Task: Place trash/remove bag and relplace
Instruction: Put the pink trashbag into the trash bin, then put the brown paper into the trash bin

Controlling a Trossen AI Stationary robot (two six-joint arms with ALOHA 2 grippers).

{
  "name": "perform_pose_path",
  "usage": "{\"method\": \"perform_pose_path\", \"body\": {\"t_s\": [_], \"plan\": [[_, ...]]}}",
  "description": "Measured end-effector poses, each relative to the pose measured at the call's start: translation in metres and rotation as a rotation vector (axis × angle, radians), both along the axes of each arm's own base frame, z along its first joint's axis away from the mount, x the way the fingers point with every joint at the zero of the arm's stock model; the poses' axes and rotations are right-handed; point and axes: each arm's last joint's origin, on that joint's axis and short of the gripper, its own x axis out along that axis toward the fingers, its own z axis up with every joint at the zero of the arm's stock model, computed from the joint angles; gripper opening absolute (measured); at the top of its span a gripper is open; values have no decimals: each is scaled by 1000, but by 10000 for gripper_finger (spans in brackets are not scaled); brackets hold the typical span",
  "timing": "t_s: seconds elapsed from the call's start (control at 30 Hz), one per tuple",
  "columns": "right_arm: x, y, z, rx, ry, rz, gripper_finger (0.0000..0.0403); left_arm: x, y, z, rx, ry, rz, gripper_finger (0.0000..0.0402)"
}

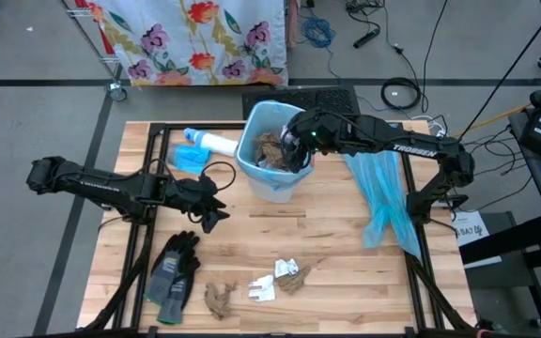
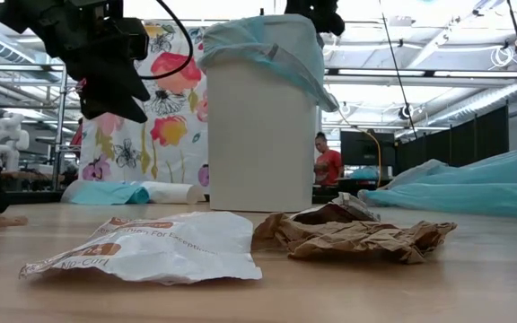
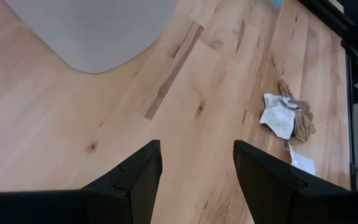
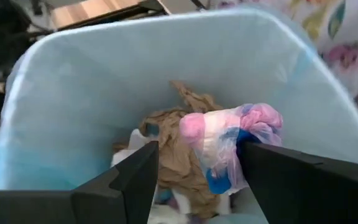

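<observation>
High view, bin: white trash bin [image 1: 272, 150] with light blue liner sits upper centre of the bench [image 1: 327, 235]; brown paper wads already inside.
High view, right gripper: right gripper [image 1: 296, 150] over the bin mouth, arm reaching in from frame right; finger state unclear here.
High view, left gripper: left gripper [image 1: 212, 214] hangs over bare bench left of centre, empty.
High view, trash left out: brown wad [image 1: 220, 298], white wrapper [image 1: 261, 288] and brown wad with white scrap [image 1: 290, 273] lie lower centre, near each other.
High view, other: grey gloves [image 1: 172, 268] lower left; spare blue bag [image 1: 380, 192] right of bin; white tube bottle [image 1: 216, 144] left of bin.
Low view: white wrapper [image 2: 155, 248] and crumpled brown paper [image 2: 357, 235] in foreground, bin [image 2: 260, 126] behind, left arm upper left.
Left wrist view: left gripper [image 3: 196, 167] fingers spread, nothing between; white scrap on brown wad [image 3: 288, 117] at frame right.
Right wrist view: right gripper [image 4: 197, 165] fingers spread with a pink, white and blue wrapper bundle [image 4: 229, 140] between them above the liner; whether pinched or just let go, cannot tell.
Handling: trash looks light, soft, crushable; judge that a pinch across a wad's bulk holds best, flat wrapper may slip, take a raised crease.
</observation>
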Motion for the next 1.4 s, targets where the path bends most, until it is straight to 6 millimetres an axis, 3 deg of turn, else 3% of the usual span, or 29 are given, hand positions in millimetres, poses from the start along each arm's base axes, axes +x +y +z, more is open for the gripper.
{"method": "perform_pose_path", "body": {"t_s": [0.43,0.6,0.8,1.1,1.4], "plan": [[5,17,2,-386,210,415,215,0,0,0,0,3,0,201],[8,17,7,-391,147,309,215,0,0,0,1,4,0,201],[2,14,11,-286,50,23,215,0,0,0,13,4,-10,201],[-41,24,29,-121,-18,-142,215,0,-1,1,-2,6,-3,201],[-87,65,34,93,11,-227,215,0,-18,23,21,-13,3,193]]}}
